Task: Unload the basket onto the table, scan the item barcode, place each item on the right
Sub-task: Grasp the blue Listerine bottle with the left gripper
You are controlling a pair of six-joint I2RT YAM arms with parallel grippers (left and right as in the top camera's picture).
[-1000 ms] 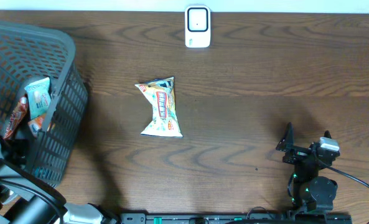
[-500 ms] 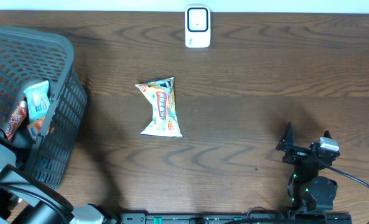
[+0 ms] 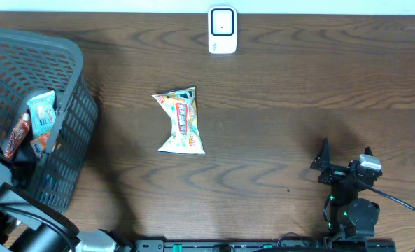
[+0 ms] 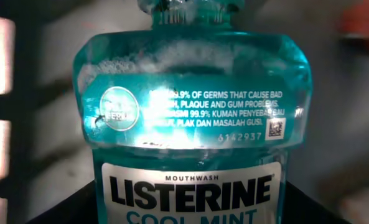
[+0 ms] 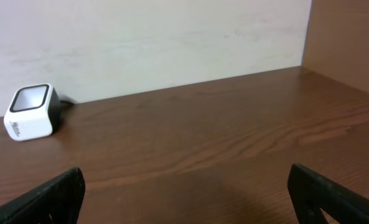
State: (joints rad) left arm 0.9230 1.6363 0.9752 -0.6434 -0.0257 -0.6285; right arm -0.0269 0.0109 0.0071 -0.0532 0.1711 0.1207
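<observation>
**A:** Report the jaws.

**B:** The left jaws grip the mouthwash bottle [image 4: 190, 124]. It fills their view, inside the basket [image 3: 74, 63]. The right jaws stand wide and empty over the tabletop [image 3: 298, 91].

**A:** Procedure?

**B:** I confirm a firm hold, lift straight clear of the basket wall, then present the barcode face squarely to the scanner [image 3: 222, 30].

The mouthwash bottle [image 4: 190, 124] fills the left wrist view, so its cap is cut off at the top and its label at the bottom. From above, the basket [image 3: 85, 112] runs off the left edge. The words on the snack bag [image 3: 181, 120] are too small to read.
</observation>
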